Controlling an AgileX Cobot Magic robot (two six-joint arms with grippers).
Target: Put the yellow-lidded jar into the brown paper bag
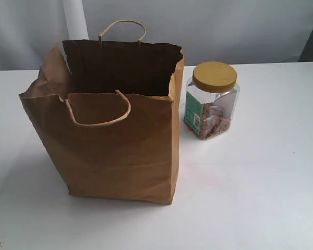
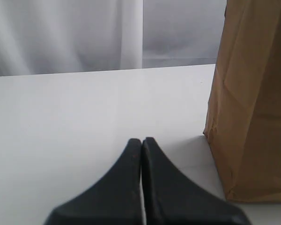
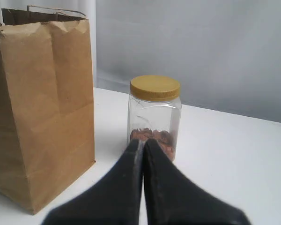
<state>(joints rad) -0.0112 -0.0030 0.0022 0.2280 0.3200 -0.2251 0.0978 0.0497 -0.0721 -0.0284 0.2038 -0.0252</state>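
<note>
The brown paper bag [image 1: 120,146] stands upright and open on the white table, its torn rim and two loop handles showing. The yellow-lidded jar [image 1: 211,101] stands upright just to the bag's right, a small gap apart, with nuts inside and a green label. Neither arm appears in the exterior view. My left gripper [image 2: 142,139] is shut and empty, low over the table with the brown paper bag [image 2: 253,103] beside it. My right gripper [image 3: 144,140] is shut and empty, pointing at the yellow-lidded jar [image 3: 154,117] a short way ahead; the brown paper bag [image 3: 42,108] stands beside the jar.
The white table [image 1: 261,187] stretches in front of and to the right of the jar. A pale curtain or wall [image 1: 224,26] hangs behind the table's far edge.
</note>
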